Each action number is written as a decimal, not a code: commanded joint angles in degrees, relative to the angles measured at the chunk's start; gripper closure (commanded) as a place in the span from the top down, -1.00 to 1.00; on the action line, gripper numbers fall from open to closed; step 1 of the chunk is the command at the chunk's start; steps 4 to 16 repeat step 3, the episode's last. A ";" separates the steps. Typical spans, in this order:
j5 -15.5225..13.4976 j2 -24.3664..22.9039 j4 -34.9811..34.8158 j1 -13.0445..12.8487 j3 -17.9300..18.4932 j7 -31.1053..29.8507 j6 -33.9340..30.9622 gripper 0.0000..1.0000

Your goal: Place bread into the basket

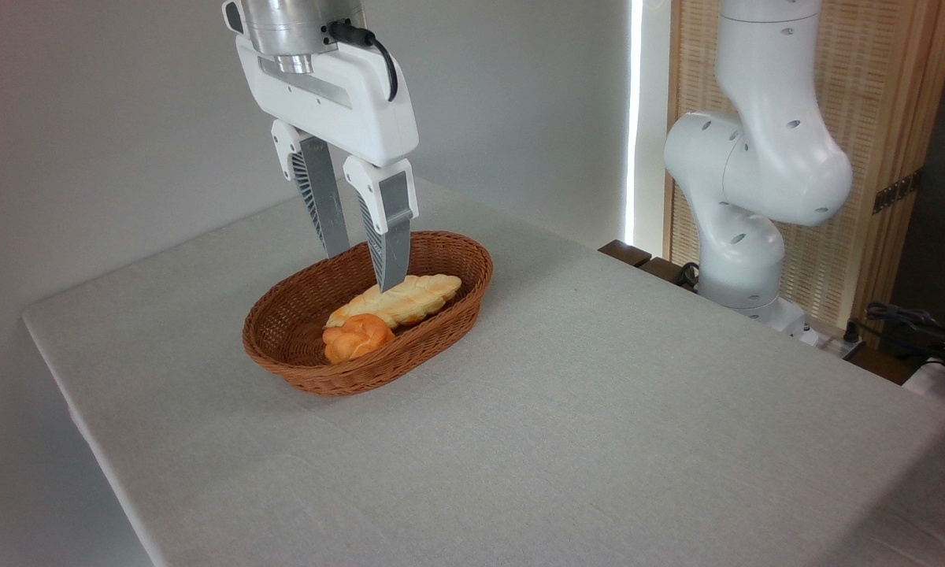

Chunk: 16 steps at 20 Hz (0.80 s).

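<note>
- your gripper (pixel 365 270) hangs over the basket (pixel 449 315), fingers parted, holding nothing.
- the bread (pixel 409 298) lies inside, touching an orange roll (pixel 356 336).

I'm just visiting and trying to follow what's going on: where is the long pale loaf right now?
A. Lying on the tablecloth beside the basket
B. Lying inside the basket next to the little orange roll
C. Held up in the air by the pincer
B: the long pale loaf lies inside the basket beside the orange roll, with the open pincer above it.
</note>
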 commanded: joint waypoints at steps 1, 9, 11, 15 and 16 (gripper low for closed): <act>-0.80 0.22 0.41 0.25 0.15 -0.72 0.65 1.00; -0.53 0.22 0.41 0.25 0.15 -0.54 0.65 1.00; -0.53 0.22 0.41 0.25 0.15 -0.54 0.65 1.00; -0.53 0.22 0.41 0.25 0.15 -0.54 0.65 1.00; -0.53 0.22 0.41 0.25 0.15 -0.54 0.65 1.00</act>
